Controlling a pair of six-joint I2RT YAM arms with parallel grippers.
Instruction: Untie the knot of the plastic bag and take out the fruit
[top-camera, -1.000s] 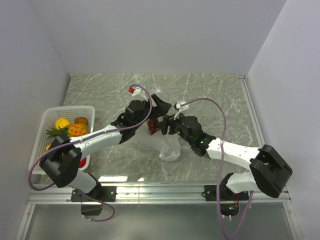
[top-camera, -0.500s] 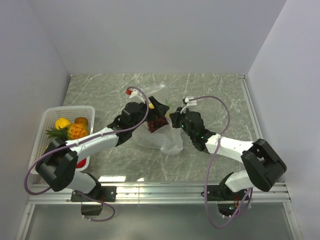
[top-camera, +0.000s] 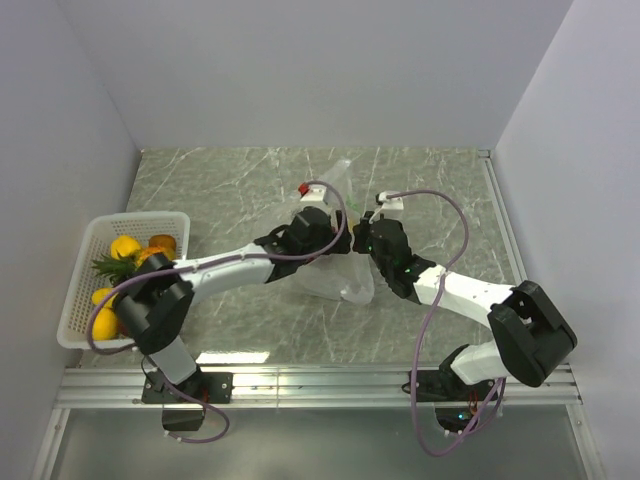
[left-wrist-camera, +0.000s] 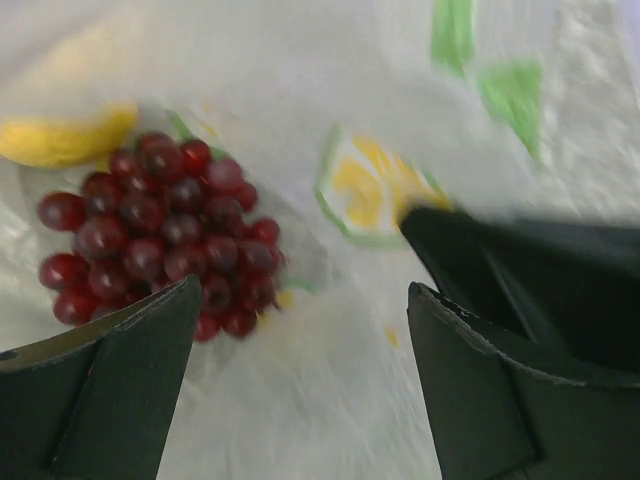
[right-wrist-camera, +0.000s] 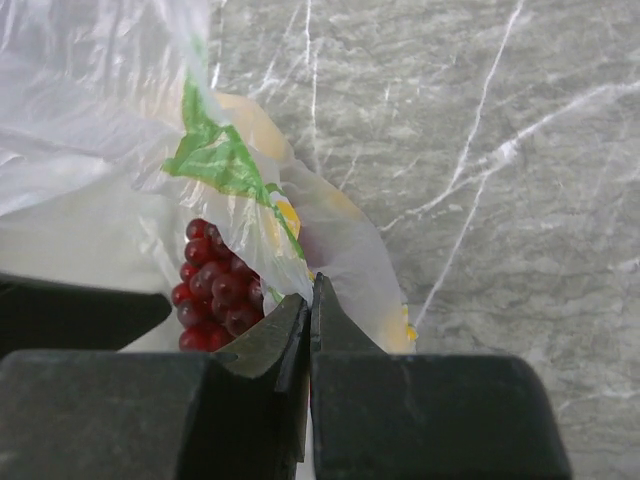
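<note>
The clear plastic bag lies crumpled at mid-table, with green and yellow print on its film. Inside it a dark red grape bunch shows beside a yellow fruit. My left gripper hangs open just above the film, the grapes by its left finger. My right gripper is shut on a fold of the bag's edge, right next to the grapes. In the top view the two grippers meet over the bag. The knot is hidden.
A white basket stands at the table's left edge, holding a pineapple, a yellow fruit and a brownish round fruit. The left arm stretches over its near corner. Walls close the table on three sides.
The right gripper has shut on the bag's film. The left gripper has dropped lower over the bag and stays open. The bag has shifted right.
</note>
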